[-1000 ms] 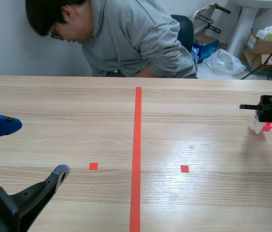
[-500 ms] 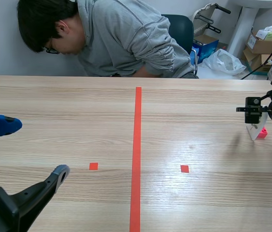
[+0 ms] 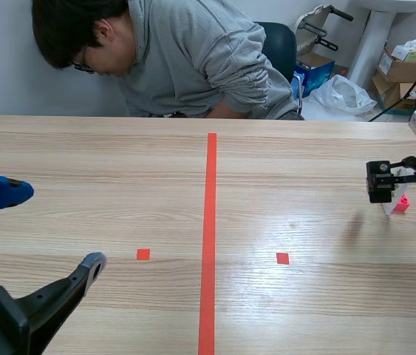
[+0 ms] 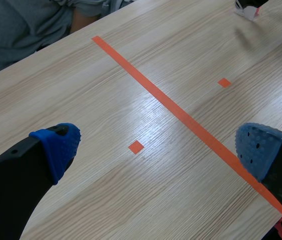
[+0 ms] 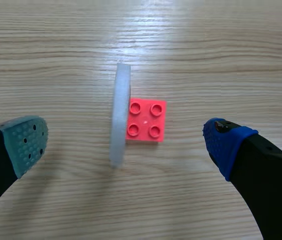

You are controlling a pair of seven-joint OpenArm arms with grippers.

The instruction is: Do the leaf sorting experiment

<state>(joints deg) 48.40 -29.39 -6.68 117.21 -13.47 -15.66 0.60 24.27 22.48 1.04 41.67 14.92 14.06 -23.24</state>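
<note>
A small red studded brick [image 5: 147, 120] lies on the wooden table with a thin, pale, see-through plate [image 5: 119, 115] standing on edge against its side. My right gripper [image 5: 125, 144] hangs over them, open, one finger on each side and touching neither. In the scene view this piece [image 3: 399, 203] sits near the table's right edge under the right gripper [image 3: 394, 180]. My left gripper [image 3: 52, 225] is open low at the near left with nothing between its fingers. From the left wrist view, the left gripper [image 4: 158, 147] is over bare table, and the piece [image 4: 247, 11] shows far ahead.
A red tape line [image 3: 210, 222] runs down the table's middle, with a small red square [image 3: 142, 254] left of it and another [image 3: 282, 258] right of it. A person [image 3: 193, 59] in a grey hoodie leans over the far edge. Boxes and bags [image 3: 403, 70] stand beyond the table.
My right gripper has opened and let go of the plate-and-brick piece, which now rests on the table. The person across has shifted a little. My left arm has not moved.
</note>
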